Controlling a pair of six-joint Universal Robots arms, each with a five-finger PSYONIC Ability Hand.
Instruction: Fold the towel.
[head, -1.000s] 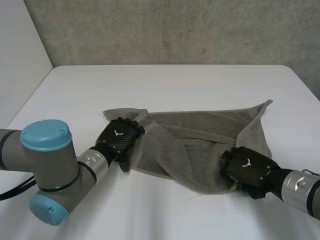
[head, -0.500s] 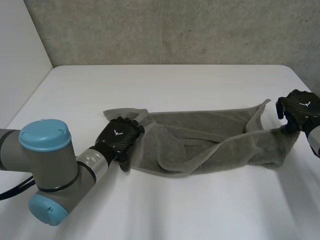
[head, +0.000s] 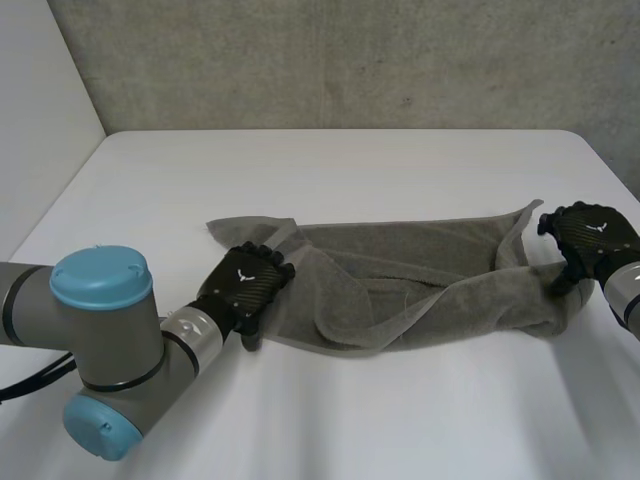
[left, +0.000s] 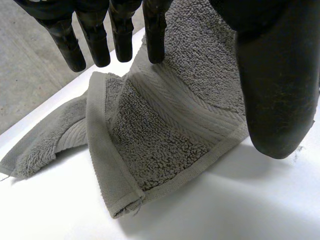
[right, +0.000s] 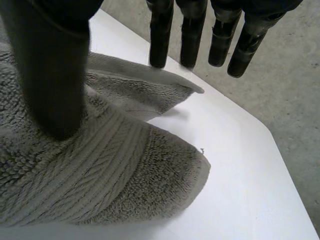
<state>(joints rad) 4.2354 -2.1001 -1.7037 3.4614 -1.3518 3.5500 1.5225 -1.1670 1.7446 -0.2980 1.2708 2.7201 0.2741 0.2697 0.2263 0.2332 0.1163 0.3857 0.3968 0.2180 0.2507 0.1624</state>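
Note:
A grey towel (head: 420, 270) lies crumpled in a long band across the middle of the white table (head: 350, 170). My left hand (head: 245, 283) rests on the towel's left end, near its folded corner (left: 125, 200). Its fingers (left: 120, 35) are straight above the cloth and its thumb (left: 275, 75) stands apart, so it is open. My right hand (head: 590, 235) is at the towel's right end. Its fingers (right: 190, 35) are straight and its thumb (right: 55, 75) hangs over the thick fold (right: 100, 175), pinching nothing. The towel's far right corner (head: 535, 207) points outward.
A concrete wall (head: 350, 60) stands behind the table. The table's right edge (right: 272, 145) runs close beside my right hand, with grey floor (right: 300, 90) beyond it. Bare tabletop lies in front of and behind the towel.
My right hand has carried the towel's near edge from the front middle out to the right, stretching the cloth, and has opened and let it go. My left hand has hardly moved.

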